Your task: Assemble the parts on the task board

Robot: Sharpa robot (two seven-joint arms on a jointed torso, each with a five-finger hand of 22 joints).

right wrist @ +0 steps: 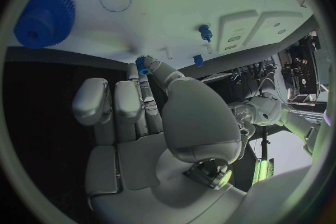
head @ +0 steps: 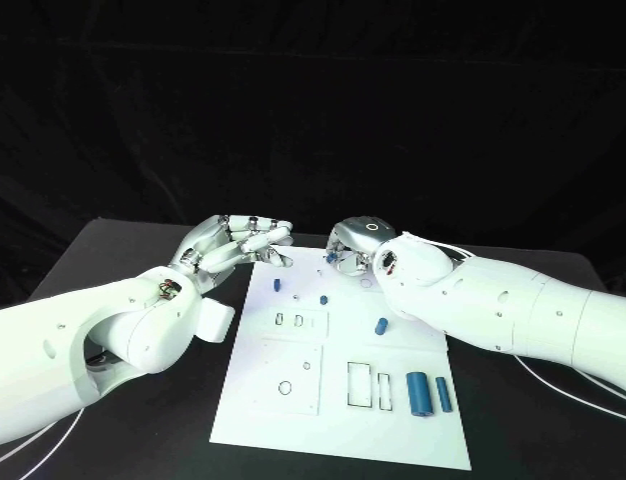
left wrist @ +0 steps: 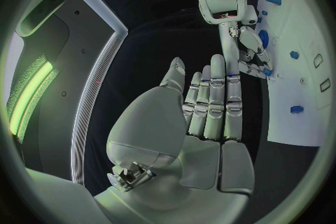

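We judge the step in hand to be seating a small blue gear [right wrist: 142,63] at the far end of the task board [head: 335,410]. To do it well, we should keep it level over its spot, lower it slowly, and let go only once it sits flat.

Our right hand [head: 359,245] pinches that small gear at its fingertips [right wrist: 150,64], two other fingers curled in toward the palm. A larger blue gear [right wrist: 43,15] stands just beyond them on the board.

Our left hand [head: 235,243] holds nothing; its fingers [left wrist: 213,101] lie together, nearly straight, beside the board's far corner, close to the right hand.
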